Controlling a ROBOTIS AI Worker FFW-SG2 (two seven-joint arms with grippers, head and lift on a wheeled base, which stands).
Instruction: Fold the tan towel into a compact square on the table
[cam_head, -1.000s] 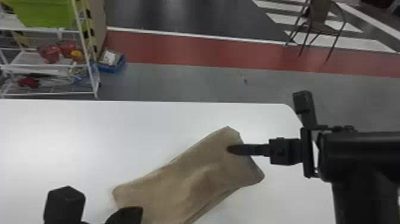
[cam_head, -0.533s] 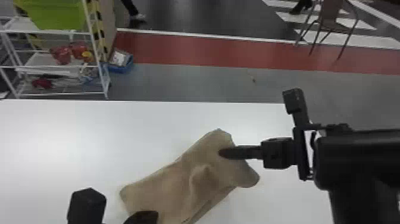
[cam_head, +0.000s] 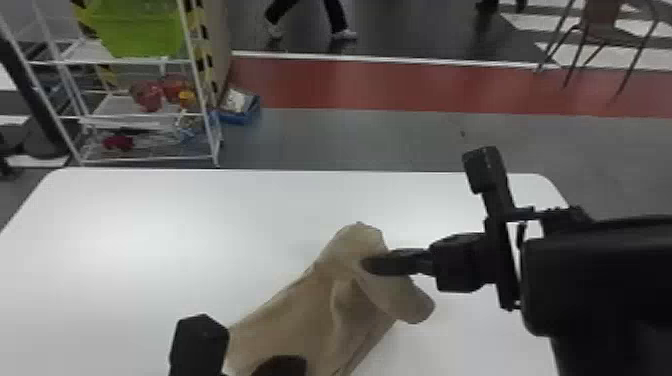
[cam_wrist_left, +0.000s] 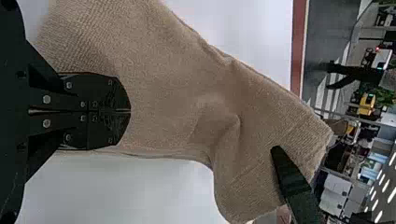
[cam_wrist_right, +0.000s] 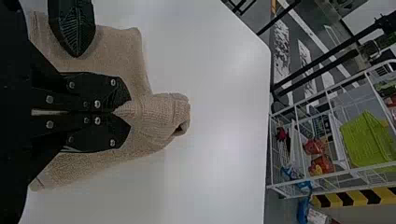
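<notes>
The tan towel (cam_head: 300, 320) lies as a folded strip on the white table (cam_head: 150, 225). My right gripper (cam_head: 367, 265) is at its far right part, which is raised and bent, with a fold beside the fingertips. In the right wrist view, my right gripper (cam_wrist_right: 125, 109) is shut on a pinch of the towel (cam_wrist_right: 154, 116). My left gripper (cam_head: 280, 367) is over the near part of the towel. The left wrist view has my left gripper (cam_wrist_left: 130, 110) shut, resting on or just above the towel (cam_wrist_left: 163, 93); whether cloth is under its tips is hidden.
Beyond the table's far edge stand a white wire shelf (cam_head: 150, 160) with a green basket (cam_head: 140, 30), a blue bin (cam_head: 240, 112) on the floor, and a chair (cam_head: 605, 30). Bare tabletop surrounds the towel.
The right gripper has moved left over the table with the towel's far right part, which now bends up more. The left gripper has barely moved over the towel. The head view has swung left.
</notes>
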